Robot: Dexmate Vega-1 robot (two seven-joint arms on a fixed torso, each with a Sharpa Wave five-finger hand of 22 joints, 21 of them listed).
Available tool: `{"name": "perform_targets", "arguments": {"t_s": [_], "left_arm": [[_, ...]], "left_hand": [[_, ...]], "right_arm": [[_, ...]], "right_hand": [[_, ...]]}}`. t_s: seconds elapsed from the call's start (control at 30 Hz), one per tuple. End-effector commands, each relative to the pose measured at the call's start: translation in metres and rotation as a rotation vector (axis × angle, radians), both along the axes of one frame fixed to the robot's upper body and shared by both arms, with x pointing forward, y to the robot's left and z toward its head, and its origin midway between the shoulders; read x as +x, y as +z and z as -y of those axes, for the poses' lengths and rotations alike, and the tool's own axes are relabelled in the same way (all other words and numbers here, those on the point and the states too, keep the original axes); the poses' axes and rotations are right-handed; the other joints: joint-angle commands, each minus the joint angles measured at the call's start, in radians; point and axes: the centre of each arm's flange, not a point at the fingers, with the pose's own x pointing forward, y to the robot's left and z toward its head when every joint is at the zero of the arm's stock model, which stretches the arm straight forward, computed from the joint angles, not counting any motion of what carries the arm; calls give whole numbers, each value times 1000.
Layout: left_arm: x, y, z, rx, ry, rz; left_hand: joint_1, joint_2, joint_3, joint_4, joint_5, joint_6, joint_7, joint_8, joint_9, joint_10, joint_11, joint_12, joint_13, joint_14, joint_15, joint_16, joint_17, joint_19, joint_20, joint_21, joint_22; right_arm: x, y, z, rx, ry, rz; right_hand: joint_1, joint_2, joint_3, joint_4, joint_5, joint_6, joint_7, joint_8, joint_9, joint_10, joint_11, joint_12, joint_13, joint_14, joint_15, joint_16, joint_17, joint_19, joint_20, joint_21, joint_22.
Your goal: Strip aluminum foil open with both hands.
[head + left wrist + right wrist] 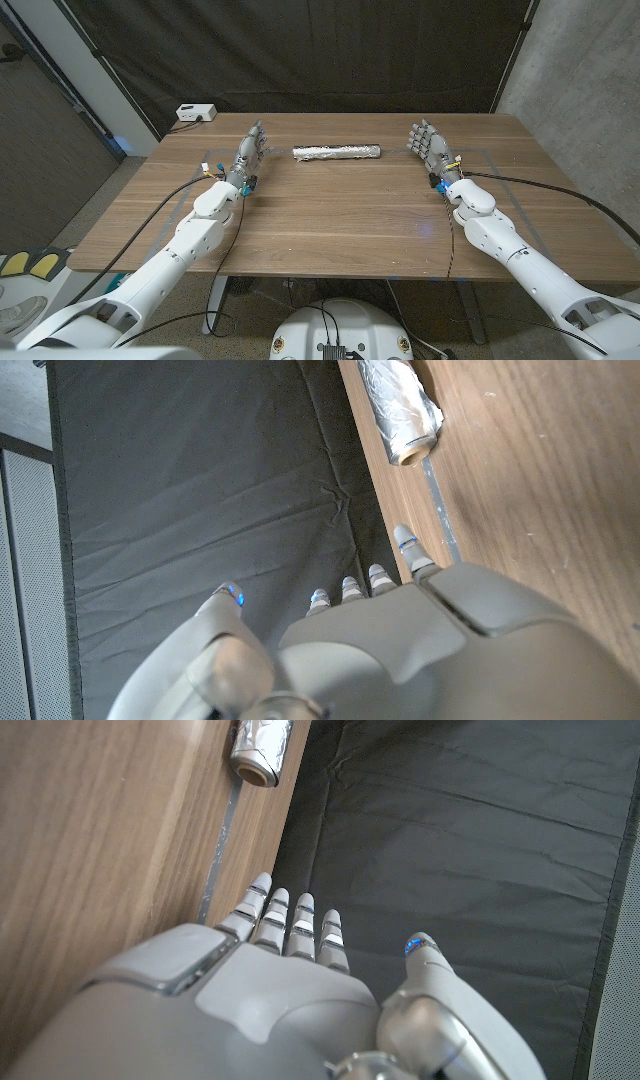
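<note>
Nothing is done yet: the foil roll [338, 152] lies untouched toward the table's [330, 225] far edge, with my left hand [249, 152] and right hand [431, 146] standing beside its two ends, fingers spread, holding nothing, gripping and unrolling both ahead.

The worktop [330, 215] is brown wood with a lengthwise grain. At its far middle lies the silver, crinkled foil roll [337, 152], its core end tan. The left hand [249, 151] and right hand [428, 142] are grey with blue-lit fingertips. Beyond the worktop's far edge hangs a black curtain [300, 55]; a white box [196, 113] sits at its far left corner.
</note>
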Motion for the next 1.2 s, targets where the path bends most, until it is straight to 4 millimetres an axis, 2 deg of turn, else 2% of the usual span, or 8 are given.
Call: {"name": "perform_targets", "arguments": {"t_s": [0.03,0.13,0.2,0.37,0.6,1.2], "left_arm": [[-3,9,-1,79,54,-6],[-4,15,-2,111,86,-17],[-5,20,-3,140,110,-21],[-7,34,-5,214,153,-20],[-8,57,-2,332,199,20],[-11,118,21,669,281,90]], "left_hand": [[35,-8,7,-25,3,-230,6,7,4,-206,4,10,3,-141,4,6,5,-211,0,9,4],[91,-6,24,-61,-2,-219,18,16,6,-184,13,18,5,-119,0,12,4,-187,-5,9,5],[141,11,46,-89,-8,-196,25,27,7,-158,9,26,7,-89,-3,19,5,-179,-6,5,6],[189,26,67,-117,-18,-161,33,39,8,-137,11,31,8,-67,-7,23,6,-179,-7,-1,8],[207,27,72,-128,-23,-147,40,42,8,-122,14,34,8,-57,-8,24,8,-178,-4,-3,9],[220,22,72,-138,-30,-152,39,36,9,-130,13,28,9,-49,-8,24,11,-184,-1,-10,10]], "right_arm": [[0,-2,0,-1,8,-7],[0,-3,0,-1,12,-8],[0,-4,0,0,13,-9],[0,-4,0,0,15,-7],[-2,-5,0,0,22,3],[-2,-4,-4,4,44,33]], "right_hand": [[6,2,7,1,7,10,2,8,4,18,2,9,2,15,2,6,4,0,10,3,4],[4,3,7,1,7,11,1,8,4,23,3,12,2,19,4,8,4,0,12,2,4],[3,3,7,2,7,11,0,9,4,24,4,12,2,25,5,9,4,1,15,2,4],[1,4,6,3,7,15,0,10,4,30,4,14,2,33,5,12,5,3,18,1,4],[-1,5,7,3,7,19,0,11,4,37,7,16,2,39,8,13,5,5,23,0,4],[-4,6,7,2,8,24,0,12,4,43,8,18,2,47,10,12,5,8,25,-3,5]]}}
